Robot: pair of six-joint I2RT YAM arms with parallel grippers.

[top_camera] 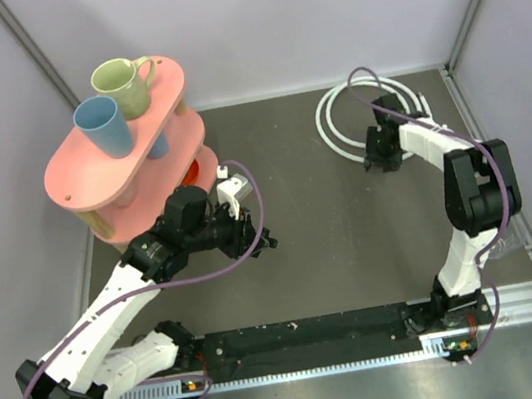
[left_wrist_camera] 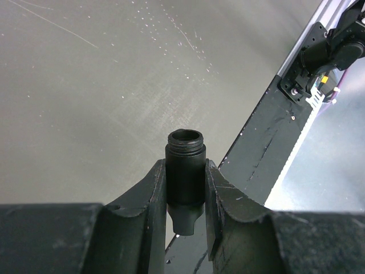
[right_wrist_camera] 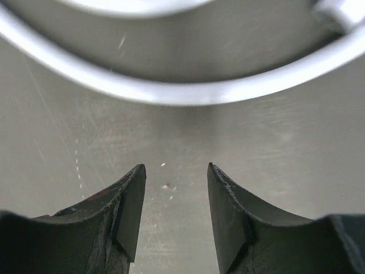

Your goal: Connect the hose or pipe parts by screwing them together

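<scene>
Step in hand: fetching the second part, nothing joined yet.

- Grey desk (top_camera: 332, 230): the hose lay on it, well apart from the connector held above it, one at each arm.
- Long white flexible hose (top_camera: 324, 130): coiled in loops at the far right of the desk, flat and untouched. From my right wrist, one loop curved across just ahead of the tips. A pale blurred piece showed at the upper right; I could not tell whether it was an end fitting.
- Small black threaded connector (left_wrist_camera: 185, 165): off the desk at centre-left, upright, its threaded mouth free and facing away from the wrist.
- Left fingers (left_wrist_camera: 154, 191): clamped narrow on the connector's smooth body.
- Right fingers (right_wrist_camera: 130, 197): parted midway, nothing between them, low over bare desk just short of the hose loop.

Next move, as I judged it: find a hose end rather than the middle of a loop, grip close behind its fitting, carry it across and line it up square with the connector's mouth before turning.

Around:
- Pink three-tier stand (top_camera: 81, 183) at far left, beside my left arm, bearing a green mug (top_camera: 121, 86) and a blue cup (top_camera: 103, 126). It could crowd a swing.
- Purple cable (top_camera: 258, 201) looped by my left wrist; I thought it might snag.
- The hose's springy coil could drag behind a lifted end.
</scene>
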